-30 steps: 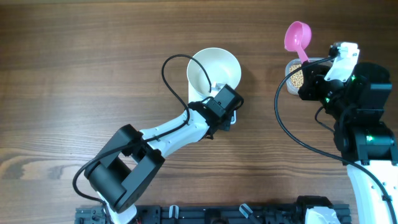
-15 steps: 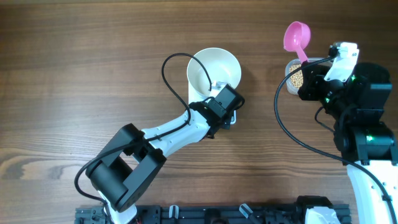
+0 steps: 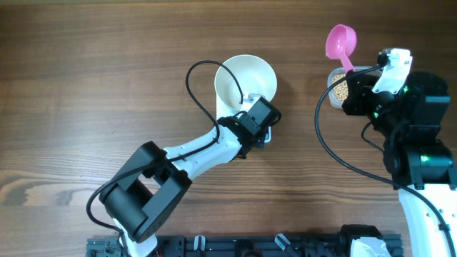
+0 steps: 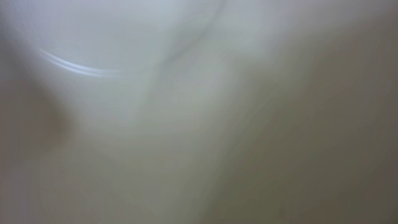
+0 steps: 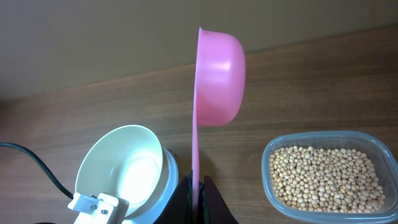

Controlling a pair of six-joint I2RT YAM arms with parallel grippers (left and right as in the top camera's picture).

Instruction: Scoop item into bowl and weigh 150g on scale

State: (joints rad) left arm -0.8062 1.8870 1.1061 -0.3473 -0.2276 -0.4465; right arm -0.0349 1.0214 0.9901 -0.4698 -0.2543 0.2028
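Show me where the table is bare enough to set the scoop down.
Widest bare table lies left of the bowl and left arm. A narrower strip runs between bowl and bean tub. Crowded: around the tub, under the scoop and right gripper, and the bowl's near side, under the left arm.

We find bare table (image 3: 100, 78) left of the bowl (image 3: 239, 77) and a lane between it and the tub (image 5: 323, 135). The left arm (image 3: 203, 153) lies across the bowl's near rim, its cable (image 3: 188, 77) looping alongside; the pink scoop (image 3: 340, 41) and right arm (image 3: 421, 107) crowd the tub.
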